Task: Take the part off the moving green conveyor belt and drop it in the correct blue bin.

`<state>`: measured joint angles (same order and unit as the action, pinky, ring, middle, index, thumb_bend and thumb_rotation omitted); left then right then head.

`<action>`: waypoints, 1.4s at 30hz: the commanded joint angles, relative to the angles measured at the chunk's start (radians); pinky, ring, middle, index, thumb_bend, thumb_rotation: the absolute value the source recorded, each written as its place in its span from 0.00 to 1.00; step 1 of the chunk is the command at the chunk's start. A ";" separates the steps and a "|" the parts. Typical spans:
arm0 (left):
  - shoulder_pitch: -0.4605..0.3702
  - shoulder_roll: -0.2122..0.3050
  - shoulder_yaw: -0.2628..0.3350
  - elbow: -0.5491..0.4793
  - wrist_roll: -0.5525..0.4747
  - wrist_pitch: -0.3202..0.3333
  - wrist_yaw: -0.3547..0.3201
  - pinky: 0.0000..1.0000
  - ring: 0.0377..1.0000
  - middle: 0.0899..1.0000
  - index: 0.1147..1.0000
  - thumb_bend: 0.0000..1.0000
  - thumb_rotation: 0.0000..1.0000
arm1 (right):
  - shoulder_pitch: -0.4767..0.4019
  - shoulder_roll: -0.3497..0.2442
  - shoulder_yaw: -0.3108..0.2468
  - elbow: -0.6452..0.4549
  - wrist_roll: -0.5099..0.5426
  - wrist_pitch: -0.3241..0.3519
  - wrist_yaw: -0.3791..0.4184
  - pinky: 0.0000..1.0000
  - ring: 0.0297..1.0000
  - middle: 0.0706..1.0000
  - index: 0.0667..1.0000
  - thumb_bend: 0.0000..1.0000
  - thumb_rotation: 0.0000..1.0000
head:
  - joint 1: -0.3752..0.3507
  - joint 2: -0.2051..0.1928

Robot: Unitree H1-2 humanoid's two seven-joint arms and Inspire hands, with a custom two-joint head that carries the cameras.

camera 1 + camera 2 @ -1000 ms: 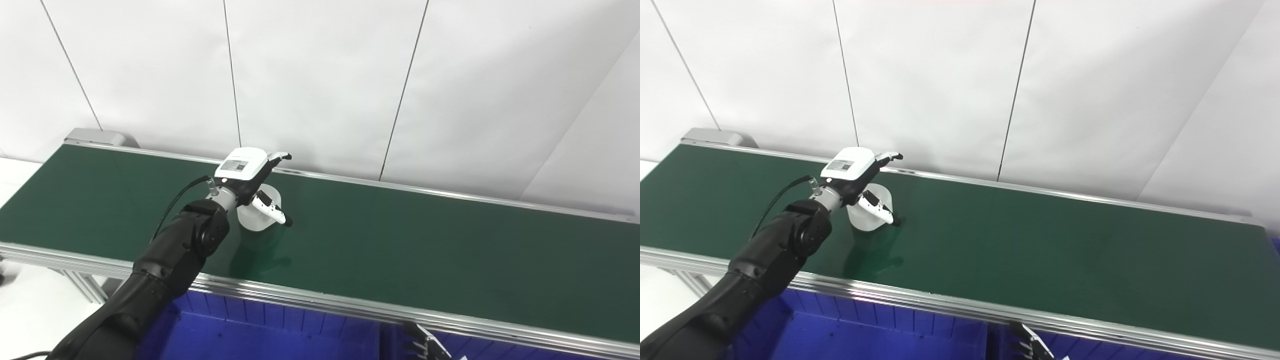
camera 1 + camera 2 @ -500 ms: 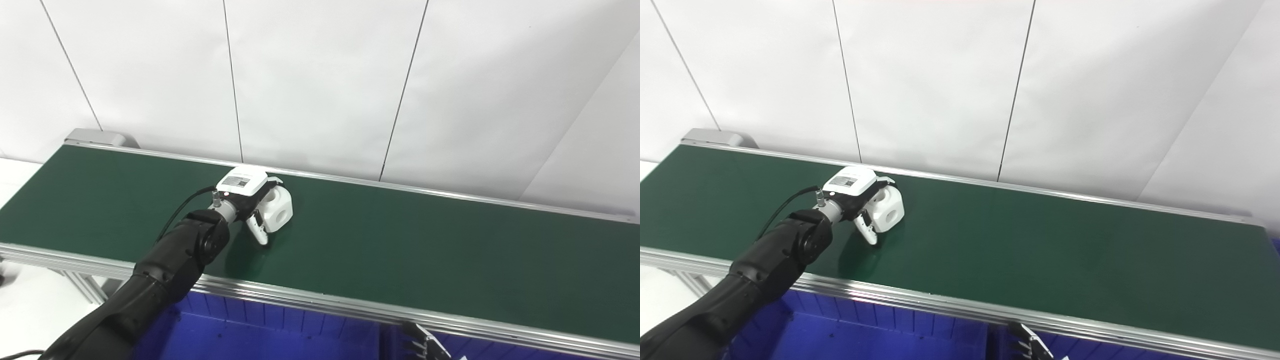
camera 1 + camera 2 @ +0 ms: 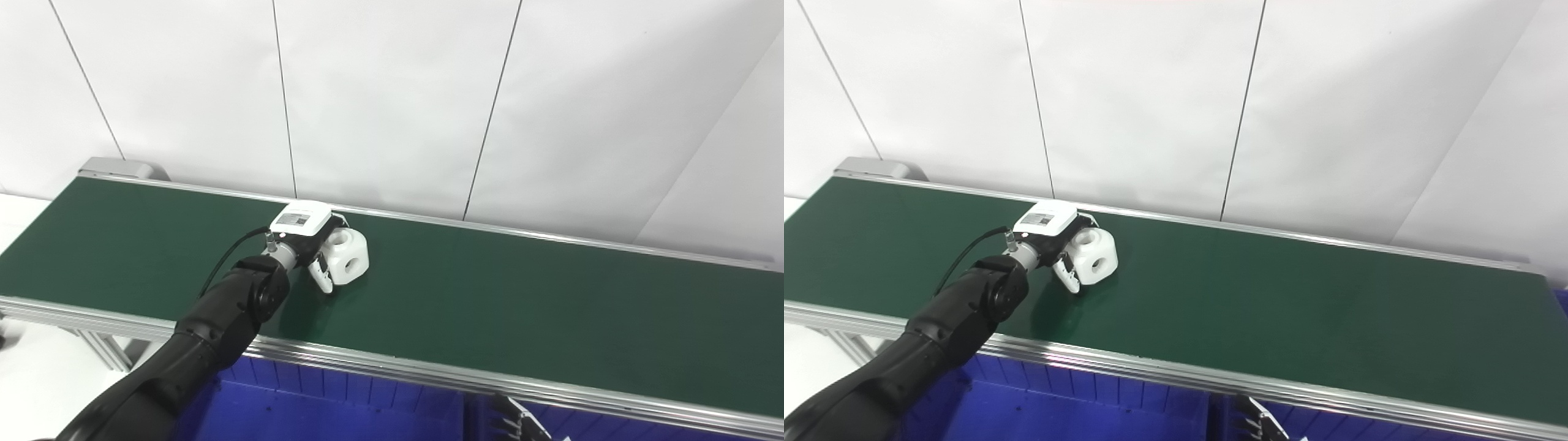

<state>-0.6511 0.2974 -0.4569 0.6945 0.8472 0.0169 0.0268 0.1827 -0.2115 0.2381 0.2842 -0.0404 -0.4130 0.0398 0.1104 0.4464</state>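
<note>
The part (image 3: 348, 258) is a white cube-like block with round holes. It lies on the green conveyor belt (image 3: 520, 306) left of the middle, near the far rail, and shows in the right eye view too (image 3: 1095, 258). My left hand (image 3: 309, 239) reaches over the belt from the lower left. Its fingers curl around the block's far side, with the thumb (image 3: 323, 279) against the near left side. At the bottom edge a small dark and silver tip (image 3: 516, 421) shows, perhaps my right hand; I cannot tell its state.
Blue bins (image 3: 343, 410) sit below the belt's near rail (image 3: 429, 375), with a divider between two of them near the middle. A grey motor housing (image 3: 119, 167) caps the belt's far left end. White wall panels stand behind the belt.
My left hand came down from open above the part and closed around it. The part turned from showing a cup-like side to a cube face with holes. Hand and part shifted slightly right.
</note>
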 commanded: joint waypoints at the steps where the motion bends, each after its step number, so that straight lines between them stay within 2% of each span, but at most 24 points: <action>1: -0.018 0.021 0.012 -0.028 -0.011 0.013 0.009 0.40 0.43 0.50 0.40 0.50 0.00 | -0.006 0.001 -0.007 -0.031 0.006 -0.057 0.004 0.73 0.79 0.86 0.86 0.92 1.00 | 0.001 0.001; 4: -0.008 0.021 0.024 -0.047 -0.032 0.013 0.009 0.39 0.42 0.51 0.41 0.50 0.00 | -0.006 0.002 -0.008 -0.031 0.011 -0.057 0.010 0.73 0.79 0.86 0.86 0.92 1.00 | 0.001 0.001; 8: 0.019 0.038 0.040 -0.140 -0.053 0.008 -0.009 0.40 0.42 0.51 0.40 0.50 0.00 | -0.003 0.001 -0.009 -0.044 0.012 -0.057 0.016 0.73 0.79 0.86 0.86 0.90 1.00 | -0.005 0.017; 11: 0.047 0.055 0.054 -0.256 -0.056 0.033 -0.056 0.41 0.42 0.50 0.40 0.50 0.00 | 0.000 0.001 -0.011 -0.054 0.013 -0.057 0.022 0.74 0.79 0.86 0.86 0.88 1.00 | -0.012 0.046; 15: 0.112 0.084 0.092 -0.470 -0.091 0.032 -0.114 0.44 0.44 0.48 0.40 0.50 0.00 | 0.003 0.003 -0.010 -0.073 0.008 -0.057 0.025 0.74 0.80 0.86 0.86 0.88 1.00 | -0.030 0.083; 18: 0.169 0.098 0.121 -0.631 -0.124 0.024 -0.155 0.40 0.41 0.47 0.42 0.50 0.00 | 0.006 0.003 -0.009 -0.089 -0.001 -0.057 0.018 0.75 0.79 0.87 0.87 0.89 1.00 | -0.037 0.109; 20: 0.204 0.107 0.132 -0.732 -0.131 0.037 -0.198 0.36 0.38 0.44 0.45 0.50 0.00 | 0.008 0.002 -0.010 -0.097 -0.001 -0.057 0.020 0.75 0.80 0.87 0.87 0.89 1.00 | -0.032 0.133; 21: 0.222 0.110 0.137 -0.776 -0.133 0.046 -0.218 0.35 0.37 0.42 0.46 0.50 0.00 | 0.009 0.002 -0.011 -0.099 -0.003 -0.057 0.020 0.75 0.80 0.88 0.87 0.89 1.00 | -0.032 0.133; 24: 0.284 0.115 0.153 -0.883 -0.147 0.050 -0.262 0.32 0.36 0.41 0.47 0.50 0.00 | 0.013 -0.004 -0.014 -0.113 -0.004 -0.057 0.023 0.75 0.80 0.88 0.88 0.90 1.00 | -0.022 0.169; 26: 0.323 0.116 0.160 -0.946 -0.148 0.061 -0.295 0.34 0.37 0.44 0.45 0.50 0.00 | 0.017 -0.008 -0.019 -0.126 0.000 -0.057 0.028 0.76 0.80 0.88 0.88 0.90 1.00 | -0.015 0.196; 27: 0.341 0.116 0.161 -0.969 -0.144 0.061 -0.306 0.34 0.38 0.45 0.45 0.50 0.00 | 0.019 -0.010 -0.021 -0.132 0.000 -0.057 0.029 0.76 0.80 0.88 0.88 0.90 1.00 | -0.015 0.196; 30: 0.393 0.114 0.163 -1.038 -0.128 0.080 -0.352 0.33 0.37 0.44 0.46 0.50 0.00 | 0.024 -0.013 -0.031 -0.152 0.005 -0.056 0.035 0.76 0.80 0.87 0.88 0.91 1.00 | -0.001 0.235; 31: 0.413 0.112 0.163 -1.055 -0.124 0.083 -0.362 0.34 0.38 0.44 0.46 0.50 0.00 | 0.025 -0.012 -0.035 -0.157 0.006 -0.056 0.038 0.76 0.80 0.87 0.87 0.90 1.00 | -0.001 0.235; 32: 0.431 0.110 0.162 -1.075 -0.117 0.089 -0.375 0.34 0.38 0.44 0.46 0.50 0.00 | 0.026 -0.013 -0.040 -0.166 0.009 -0.056 0.042 0.76 0.80 0.87 0.87 0.90 1.00 | 0.007 0.259; 33: 0.441 0.108 0.162 -1.087 -0.110 0.092 -0.384 0.34 0.37 0.43 0.46 0.50 0.00 | 0.027 -0.013 -0.044 -0.172 0.010 -0.057 0.046 0.76 0.80 0.86 0.87 0.91 1.00 | 0.007 0.259; 34: 0.467 0.106 0.156 -1.104 -0.095 0.091 -0.392 0.34 0.37 0.43 0.46 0.50 0.00 | 0.027 -0.014 -0.048 -0.180 0.015 -0.057 0.053 0.76 0.80 0.86 0.87 0.91 1.00 | 0.012 0.280; 35: 0.484 0.104 0.152 -1.115 -0.084 0.089 -0.398 0.35 0.37 0.44 0.46 0.50 0.00 | 0.027 -0.015 -0.051 -0.186 0.018 -0.057 0.058 0.76 0.80 0.87 0.87 0.90 1.00 | 0.012 0.280; 37: 0.529 0.098 0.136 -1.131 -0.070 0.084 -0.412 0.36 0.38 0.45 0.45 0.50 0.00 | 0.026 -0.017 -0.059 -0.201 0.024 -0.056 0.070 0.76 0.79 0.86 0.87 0.90 1.00 | 0.015 0.308; 42: 0.606 0.084 0.082 -1.118 -0.014 0.073 -0.436 0.38 0.39 0.48 0.44 0.50 0.00 | 0.021 -0.015 -0.075 -0.224 0.016 -0.050 0.085 0.75 0.79 0.86 0.87 0.91 1.00 | 0.019 0.330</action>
<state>-0.0374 0.3887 -0.3724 -0.4048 0.8141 0.1066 -0.4208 0.2143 -0.2227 0.1752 0.0975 -0.0287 -0.4139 0.1186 0.1288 0.7761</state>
